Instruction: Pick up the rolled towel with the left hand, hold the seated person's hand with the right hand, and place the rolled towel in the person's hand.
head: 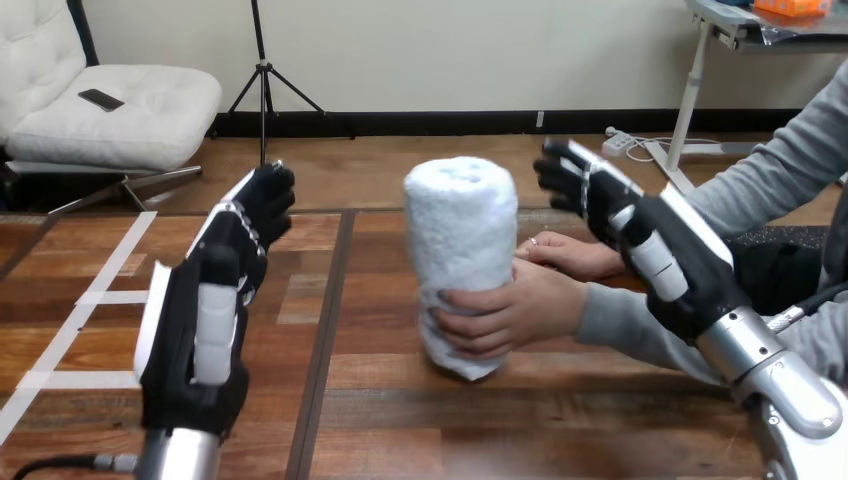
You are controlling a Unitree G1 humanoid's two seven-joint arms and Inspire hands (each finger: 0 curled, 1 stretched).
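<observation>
**Rolled towel held upright in the person's hand, both robot hands apart from it**

The rolled towel [460,240] is seen standing upright on the wooden worktop [540,420], near the middle of the head view. Its lower part is gripped from the right by the person's nearer hand [520,315], whose fingers are wrapped round the roll. The person's farther hand [570,255] is laid flat on the worktop just behind, beside the towel's right flank.

The left hand [215,300] is held raised at the view's left, well apart from the towel, its thumb side turned to the camera. Its fingers [265,200] are stretched out nearly straight and kept close together, and nothing is held in them.

The right hand [650,250] is raised at the view's right, above the person's forearm and farther hand. Its fingers [565,175] are extended and slightly spread, pointing towards the towel's top, and nothing is grasped by them. It seems to hang clear of the person's farther hand, though contact cannot be ruled out from this angle.

Strips of white tape [110,297] are laid on the worktop at the far left.
</observation>
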